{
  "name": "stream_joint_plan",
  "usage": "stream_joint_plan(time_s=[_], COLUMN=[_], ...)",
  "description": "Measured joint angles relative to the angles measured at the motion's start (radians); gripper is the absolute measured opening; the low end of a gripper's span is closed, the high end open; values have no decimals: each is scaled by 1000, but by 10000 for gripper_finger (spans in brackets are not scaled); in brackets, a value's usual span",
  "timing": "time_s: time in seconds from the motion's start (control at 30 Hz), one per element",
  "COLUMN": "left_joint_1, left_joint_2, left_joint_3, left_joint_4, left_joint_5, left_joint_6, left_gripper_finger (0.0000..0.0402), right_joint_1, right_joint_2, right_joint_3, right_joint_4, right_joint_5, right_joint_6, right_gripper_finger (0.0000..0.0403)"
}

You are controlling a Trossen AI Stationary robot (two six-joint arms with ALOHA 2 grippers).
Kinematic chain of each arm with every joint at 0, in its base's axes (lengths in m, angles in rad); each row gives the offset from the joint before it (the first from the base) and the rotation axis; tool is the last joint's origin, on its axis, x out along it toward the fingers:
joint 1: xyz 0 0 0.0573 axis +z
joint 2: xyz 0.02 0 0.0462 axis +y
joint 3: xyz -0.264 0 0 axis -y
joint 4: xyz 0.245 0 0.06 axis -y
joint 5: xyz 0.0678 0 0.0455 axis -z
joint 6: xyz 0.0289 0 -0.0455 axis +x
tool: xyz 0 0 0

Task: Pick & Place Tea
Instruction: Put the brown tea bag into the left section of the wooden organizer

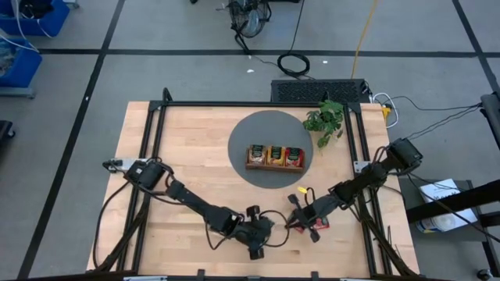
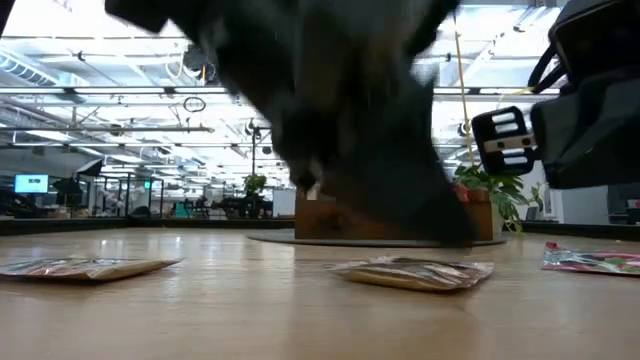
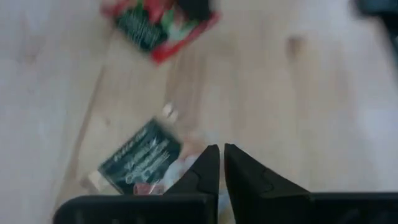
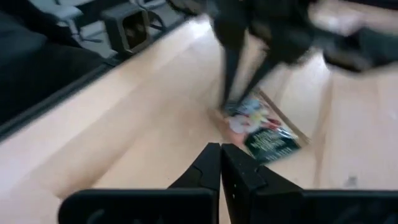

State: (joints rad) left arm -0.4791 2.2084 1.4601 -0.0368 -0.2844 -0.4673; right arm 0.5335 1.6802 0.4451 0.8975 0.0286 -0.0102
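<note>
Blurred red tea packets (image 3: 158,25) are seen near the counter's (image 1: 187,172) front edge, partly hidden by the clenched, empty right end effector (image 1: 298,221); the left end effector (image 1: 269,226) looks nearly clenched, its grip unclear.

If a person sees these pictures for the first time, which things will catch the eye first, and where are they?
First, the two dark arms meeting low at the table's near edge, the left gripper and right gripper close together over loose tea packets on the wood. Next, the brown wooden tray on the round grey mat in the table's middle, holding packets. A green plant stands beside the mat.
</note>
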Motion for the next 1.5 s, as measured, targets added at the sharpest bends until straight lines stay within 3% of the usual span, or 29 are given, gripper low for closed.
stream_joint_plan(time_s=[0.17, 0.43, 0.77, 0.87, 1.03, 1.23, 1.5], left_joint_1=[-15, -44, -37, -31, -28, -12, 5], left_joint_2=[-64, -63, -43, -27, -4, 11, 15], left_joint_3=[5, 3, 0, 1, 4, 4, 2], left_joint_4=[-84, -203, -264, -245, -208, -182, -121], left_joint_5=[1, 2, -4, -8, -32, -80, -109], left_joint_6=[-36, -132, -142, -143, -113, -96, -76], left_gripper_finger=[47, 49, 49, 49, 49, 49, 49], right_joint_1=[-16, -15, -67, -86, -128, -128, -129], right_joint_2=[0, 6, 7, 7, 7, 5, 4], right_joint_3=[0, 0, 0, 0, -1, 2, 3], right_joint_4=[-22, -60, -88, -95, -152, -195, -216], right_joint_5=[-3, 0, -6, -21, -159, -156, -152], right_joint_6=[60, 89, 333, 392, 519, 578, 609], right_gripper_finger=[4, 21, 59, 80, 115, 138, 134])
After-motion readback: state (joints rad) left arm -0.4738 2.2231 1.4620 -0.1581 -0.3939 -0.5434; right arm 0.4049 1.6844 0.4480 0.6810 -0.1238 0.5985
